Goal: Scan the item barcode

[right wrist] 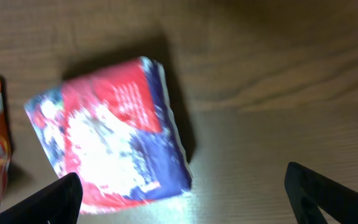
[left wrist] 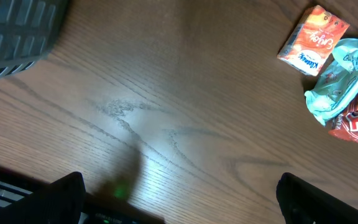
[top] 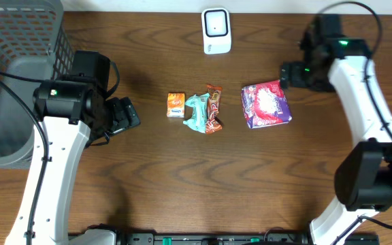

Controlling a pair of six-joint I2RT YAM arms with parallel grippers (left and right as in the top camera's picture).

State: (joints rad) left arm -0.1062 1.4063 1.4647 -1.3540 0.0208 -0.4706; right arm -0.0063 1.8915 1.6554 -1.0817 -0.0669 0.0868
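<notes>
Red and purple packet (top: 266, 104) lies on the table (top: 148, 184), right of three snacks (top: 203, 112), near the scanner (top: 216, 30). The right fingers (right wrist: 319, 193) stand wide apart over it, gripping nothing; the left fingers (left wrist: 58, 196) are wide apart too.

Dark wooden table (top: 148, 177), and along its middle lay a row: small orange pack (top: 175, 105) left, teal wrapper (top: 197, 112) touching a brown bar (top: 214, 109), purple packet (top: 265, 104) right. White scanner (top: 216, 30) stood far centre, grey basket (top: 19, 41) far left.
</notes>
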